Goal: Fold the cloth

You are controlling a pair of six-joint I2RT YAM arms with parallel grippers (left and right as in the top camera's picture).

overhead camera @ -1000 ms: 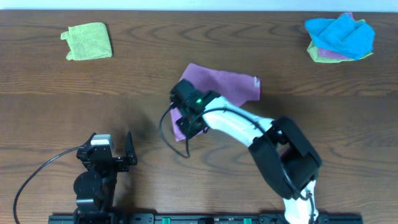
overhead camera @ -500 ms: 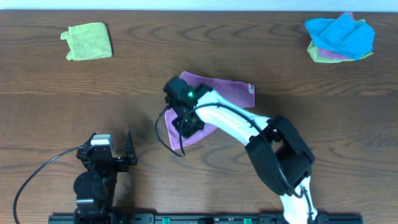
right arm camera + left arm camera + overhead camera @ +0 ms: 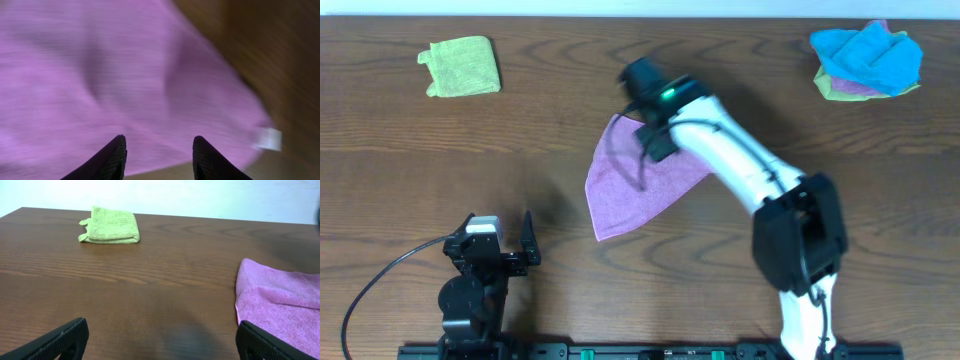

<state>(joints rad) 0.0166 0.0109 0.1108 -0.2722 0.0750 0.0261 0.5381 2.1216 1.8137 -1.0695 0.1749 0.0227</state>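
Fingers (image 3: 70,337) of the left gripper (image 3: 162,337) are spread wide apart, with nothing between them. This gripper is held well above the near left side of the table (image 3: 420,150), over bare brown wood. The cloth (image 3: 630,180) lies a bit farther out, in the middle of the table, well apart from the left gripper. It lies flat, and one pointed corner aims at the near edge.

Over the far part of the cloth is the right gripper (image 3: 159,155). Its two black fingers (image 3: 114,157) are apart too, and they hold nothing. Purple cloth shows below them. A small white tag (image 3: 267,139) sticks out at the cloth's edge.

Far away on the left lies a folded green cloth (image 3: 462,66). Far away on the right is a bunched blue cloth (image 3: 868,55) on top of a little pile.
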